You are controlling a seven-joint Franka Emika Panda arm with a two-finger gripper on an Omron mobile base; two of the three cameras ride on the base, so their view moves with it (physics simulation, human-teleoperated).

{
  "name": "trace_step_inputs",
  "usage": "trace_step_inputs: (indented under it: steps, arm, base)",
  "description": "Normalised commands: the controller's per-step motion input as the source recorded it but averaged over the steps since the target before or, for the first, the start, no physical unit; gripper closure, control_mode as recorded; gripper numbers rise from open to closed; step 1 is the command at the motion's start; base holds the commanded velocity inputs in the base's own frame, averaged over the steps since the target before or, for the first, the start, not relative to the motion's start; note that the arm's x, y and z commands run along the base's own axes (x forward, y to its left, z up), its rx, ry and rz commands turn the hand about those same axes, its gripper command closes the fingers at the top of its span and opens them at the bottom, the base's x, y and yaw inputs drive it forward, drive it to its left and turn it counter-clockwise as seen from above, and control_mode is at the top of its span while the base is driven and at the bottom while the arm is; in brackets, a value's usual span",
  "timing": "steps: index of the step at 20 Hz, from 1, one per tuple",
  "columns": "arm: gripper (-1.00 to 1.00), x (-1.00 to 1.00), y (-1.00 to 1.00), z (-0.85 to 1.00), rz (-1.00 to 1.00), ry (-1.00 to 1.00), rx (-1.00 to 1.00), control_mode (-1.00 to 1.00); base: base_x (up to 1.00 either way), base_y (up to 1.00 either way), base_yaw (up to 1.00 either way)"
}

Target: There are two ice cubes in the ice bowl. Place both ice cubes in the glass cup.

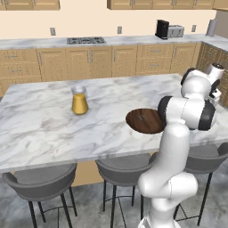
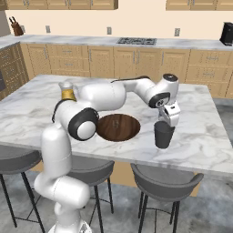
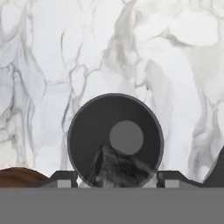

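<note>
Grey glass cup (image 3: pixel 115 135) sits directly under jaws w/ ice cube (image 3: pixel 120 168).

- Arm (image 2: pixel 102 95): glossy white, rounded tubular links, seen from centre to left of the right base view; the surfaces are smooth and bear no markings.
- Joints (image 2: pixel 83 124): dark grey to black bands and round end caps set between the white links; a similar pair flanks the white elbow housing at right of the left base view.
- Lower link (image 1: pixel 169 178): a bulbous white column swelling at its foot, lower right of the left base view.
- Gripper (image 2: pixel 169 119): small white boxy hand below a dark-capped wrist; its finger tips (image 3: pixel 62 178) are dark with pale grey pads.
</note>
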Motion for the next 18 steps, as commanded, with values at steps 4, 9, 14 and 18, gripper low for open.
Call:
trace_step_inputs:
  steps: [4,9,14,18]
  arm:
    - [1.00,0.16,-0.04,-0.08,0.00,0.00,0.00,-1.00]
    - [1.00,0.27,-0.13,-0.13,0.00,0.00,0.00,-1.00]
    - [1.00,0.22,-0.18,-0.12,0.00,0.00,0.00,-1.00]
    - [1.00,0.14,-0.07,-0.05,0.00,0.00,0.00,-1.00]
  base:
    - [0.00,0.00,0.00]
    - [0.00,0.00,0.00]
    - [0.00,0.00,0.00]
    - [0.00,0.00,0.00]
